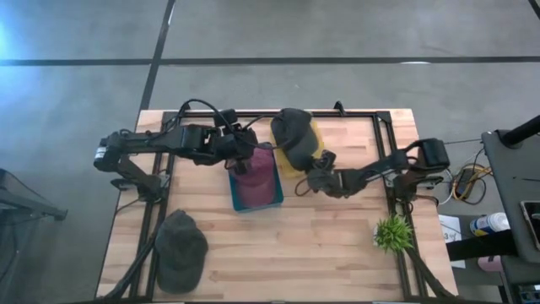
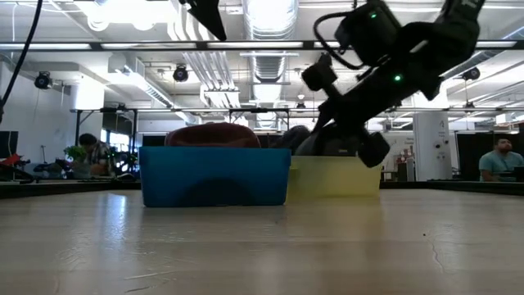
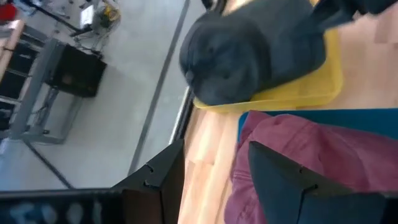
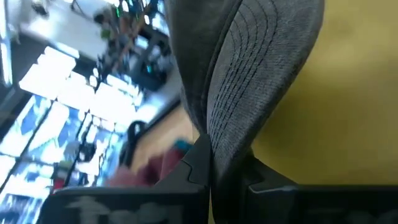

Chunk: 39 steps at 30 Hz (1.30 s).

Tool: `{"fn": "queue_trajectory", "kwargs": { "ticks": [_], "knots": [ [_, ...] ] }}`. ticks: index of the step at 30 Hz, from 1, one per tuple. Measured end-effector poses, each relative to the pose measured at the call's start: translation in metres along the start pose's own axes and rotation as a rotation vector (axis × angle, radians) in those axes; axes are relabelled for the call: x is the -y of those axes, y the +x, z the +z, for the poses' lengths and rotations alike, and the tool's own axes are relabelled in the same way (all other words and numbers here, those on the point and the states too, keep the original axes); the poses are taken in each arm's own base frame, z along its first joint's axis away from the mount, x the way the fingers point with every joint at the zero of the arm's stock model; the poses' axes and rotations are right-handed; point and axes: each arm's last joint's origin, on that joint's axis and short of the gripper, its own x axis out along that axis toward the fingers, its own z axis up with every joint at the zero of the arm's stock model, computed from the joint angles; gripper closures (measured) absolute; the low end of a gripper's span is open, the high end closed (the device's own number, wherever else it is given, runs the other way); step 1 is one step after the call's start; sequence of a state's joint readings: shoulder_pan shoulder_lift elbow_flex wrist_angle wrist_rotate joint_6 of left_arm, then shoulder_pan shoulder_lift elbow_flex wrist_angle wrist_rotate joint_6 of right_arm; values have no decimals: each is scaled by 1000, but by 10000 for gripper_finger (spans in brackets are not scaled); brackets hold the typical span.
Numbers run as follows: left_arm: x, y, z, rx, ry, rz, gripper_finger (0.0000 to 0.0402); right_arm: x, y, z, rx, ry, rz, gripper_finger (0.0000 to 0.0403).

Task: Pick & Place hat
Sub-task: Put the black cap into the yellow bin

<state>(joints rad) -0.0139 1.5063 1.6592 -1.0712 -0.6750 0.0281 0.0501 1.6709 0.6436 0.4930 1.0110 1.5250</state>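
Observation:
A dark grey hat (image 1: 291, 128) lies in a yellow bin (image 1: 289, 171) at the table's far middle, its crown over the bin's far rim. My right gripper (image 1: 312, 171) is shut on its brim. A maroon hat (image 1: 256, 175) fills the blue bin (image 1: 275, 200) beside it. My left gripper (image 1: 243, 159) is open over the blue bin's far left corner, one finger (image 3: 292, 186) above the maroon hat (image 3: 311, 143) and the other outside the bin; I cannot tell whether it touches. A third dark hat (image 1: 180, 249) lies flat on the table at the near left. My right gripper pinches the grey hat's stitched brim (image 4: 249, 106) between its two fingers (image 4: 198, 163). The fingers come slanting down from the table's right side. The brim stands on edge in the hold, and the crown (image 3: 249, 50) rests in the yellow bin (image 3: 298, 93).
A small green plant (image 1: 392, 234) stands near the table's right near corner. The two bins stand side by side, blue (image 2: 213, 176) and yellow (image 2: 336, 176). Bare wood lies between the bins and the near edge. People show in the room beyond.

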Motion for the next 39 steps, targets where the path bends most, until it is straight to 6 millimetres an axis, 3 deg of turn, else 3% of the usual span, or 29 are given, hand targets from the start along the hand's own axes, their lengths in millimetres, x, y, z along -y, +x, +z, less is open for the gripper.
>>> {"fn": "queue_trajectory", "kwargs": {
  "ticks": [7, 13, 21, 28, 39],
  "knots": [
    [3, 3, -2, -6, 36, -31, 232, -12, 9, -14, -185, -17, -23, 366],
    [5, 5, 0, 22, 57, -29, 232, -9, 0, 0, -202, -30, -134, 299],
    [5, 5, 6, 73, 18, -25, 232, -16, -3, 10, -462, -155, -130, 237],
    [6, 7, 5, 75, 7, -26, 232, -15, 4, 17, -677, -208, -126, 230],
    [5, 9, 2, 48, -4, -23, 232, -28, -24, 45, -927, -542, -69, 229]
  ]
}}
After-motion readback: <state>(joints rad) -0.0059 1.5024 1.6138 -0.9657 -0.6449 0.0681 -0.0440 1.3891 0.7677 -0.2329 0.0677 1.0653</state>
